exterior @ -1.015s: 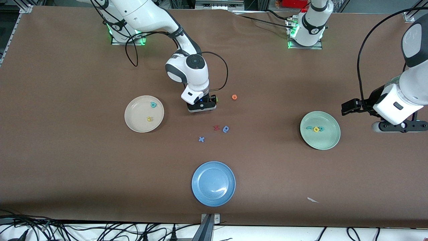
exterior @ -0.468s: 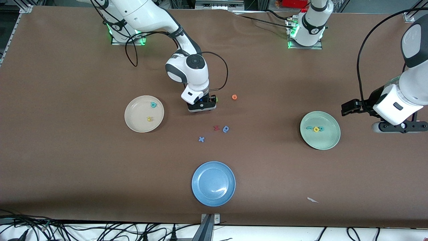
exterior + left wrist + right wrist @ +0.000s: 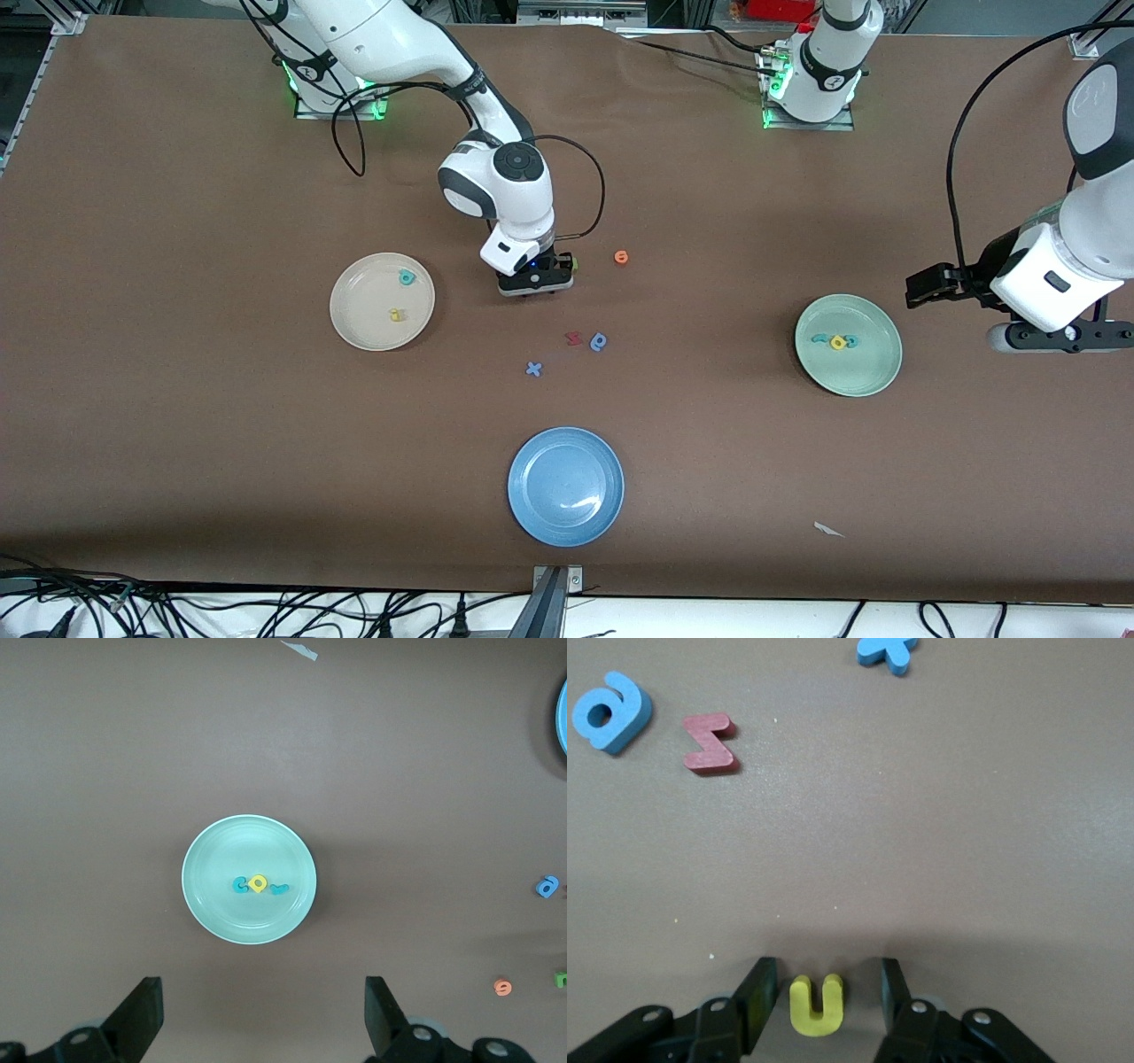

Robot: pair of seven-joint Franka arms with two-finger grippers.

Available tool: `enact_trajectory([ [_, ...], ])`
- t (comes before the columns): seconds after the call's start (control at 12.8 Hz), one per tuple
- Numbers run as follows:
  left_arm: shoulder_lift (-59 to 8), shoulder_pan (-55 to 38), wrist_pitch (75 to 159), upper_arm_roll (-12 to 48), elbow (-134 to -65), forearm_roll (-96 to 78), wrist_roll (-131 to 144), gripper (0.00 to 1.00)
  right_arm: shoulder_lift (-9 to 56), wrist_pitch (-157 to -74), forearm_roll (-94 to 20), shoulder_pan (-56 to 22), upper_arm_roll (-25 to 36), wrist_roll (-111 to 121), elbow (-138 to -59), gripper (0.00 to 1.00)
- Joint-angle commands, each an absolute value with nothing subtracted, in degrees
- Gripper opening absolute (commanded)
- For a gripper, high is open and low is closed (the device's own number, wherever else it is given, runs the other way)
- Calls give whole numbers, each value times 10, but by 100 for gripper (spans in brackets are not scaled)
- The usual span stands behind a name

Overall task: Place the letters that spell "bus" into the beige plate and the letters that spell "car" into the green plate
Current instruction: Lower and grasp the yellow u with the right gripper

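My right gripper (image 3: 534, 282) is down at the table's middle, between the beige plate (image 3: 363, 306) and an orange letter. In the right wrist view a yellow "u" (image 3: 817, 1010) lies flat between its fingers (image 3: 764, 985), a small gap on each side; the right gripper (image 3: 827, 983) is open around it. The beige plate holds a teal "b" (image 3: 407, 277) and a yellow letter (image 3: 397, 315). The green plate (image 3: 850, 372) carries a teal "c", yellow "a" (image 3: 838, 342) and teal "r" in a row. My left gripper (image 3: 261, 1014) hangs open and empty beside the green plate (image 3: 248, 912), toward the left arm's end.
Loose letters lie nearer the front camera than the right gripper: a red one (image 3: 574, 338), a blue rounded one (image 3: 599, 341), a blue "x" (image 3: 533, 369). An orange letter (image 3: 621, 257) and a green one (image 3: 573, 261) sit beside that gripper. A blue plate (image 3: 565, 486) and a paper scrap (image 3: 828, 530) lie near the front edge.
Neither arm has moved noticeably across the table. The plates and loose letters lie where they were.
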State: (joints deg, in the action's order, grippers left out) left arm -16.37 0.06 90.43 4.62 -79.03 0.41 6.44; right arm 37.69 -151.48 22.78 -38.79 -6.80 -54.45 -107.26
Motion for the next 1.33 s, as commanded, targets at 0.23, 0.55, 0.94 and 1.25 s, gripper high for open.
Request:
enact_trajectory([
  [0.23,-155,-1,909,47,-794,-6,53,100,384,-1516,228,-391,-68,-555,-1089,47],
  [0.55,-156,-3,909,45,-781,-6,54,100,384,-1516,228,-391,-68,-555,-1090,35],
  [0.94,-156,-7,908,47,-780,-7,58,100,381,-1516,229,-391,-69,-553,-1090,13],
  [1.25,-156,-8,908,47,-780,-8,60,100,354,-1498,229,-373,-69,-537,-1097,13],
])
